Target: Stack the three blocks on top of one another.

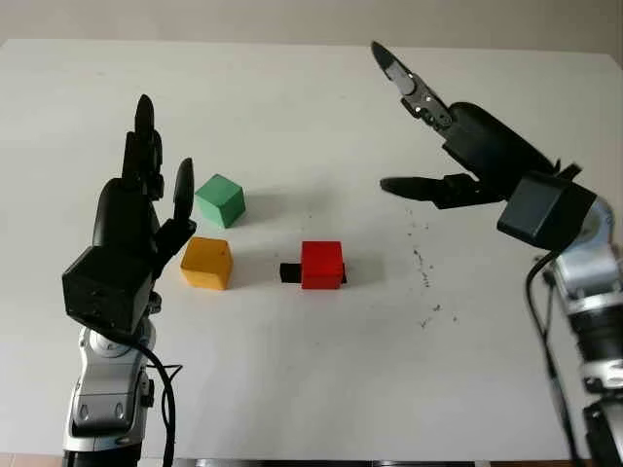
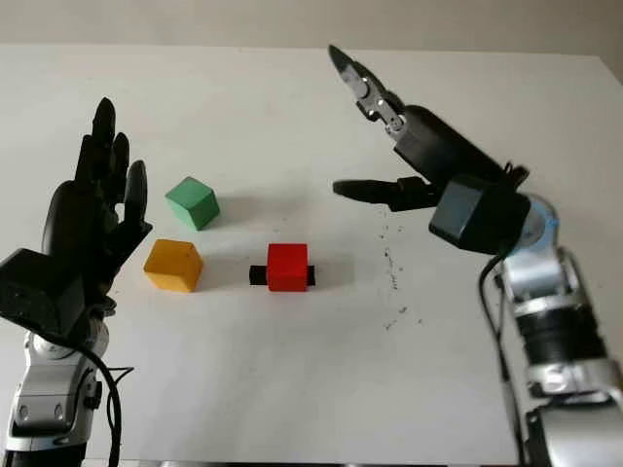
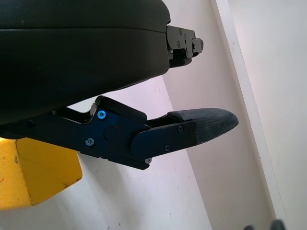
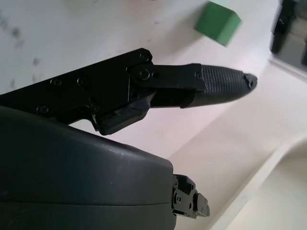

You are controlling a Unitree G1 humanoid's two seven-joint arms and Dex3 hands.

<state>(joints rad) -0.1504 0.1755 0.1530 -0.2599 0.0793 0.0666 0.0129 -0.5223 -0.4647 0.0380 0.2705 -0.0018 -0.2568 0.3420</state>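
Left eye view looks down on a white table (image 1: 311, 389) with three small blocks lying apart from one another, none stacked yet. The green block (image 1: 220, 200) sits farthest from you, turned at an angle. The yellow block (image 1: 206, 263) is just in front of it, nearer the robot. The red block (image 1: 322, 265) lies to the right of the yellow one, and it sits over a small black piece (image 1: 289, 272) that pokes out from beneath both sides.

Your left hand (image 1: 146, 209) is raised just left of the yellow and green blocks, released and holding nothing. Your right hand (image 1: 443, 136) hangs above the table well to the right of the red block, also released and empty.

Watch these risks as you begin. The left hand is well above the yellow block, but a sideways move lower down could knock it away or into the green one. The green block is rotated, so fingers closing on its corners may twist it out of the hold. The red block probably does not sit flat because of the black piece, so it would make a poor base and may tip when touched.
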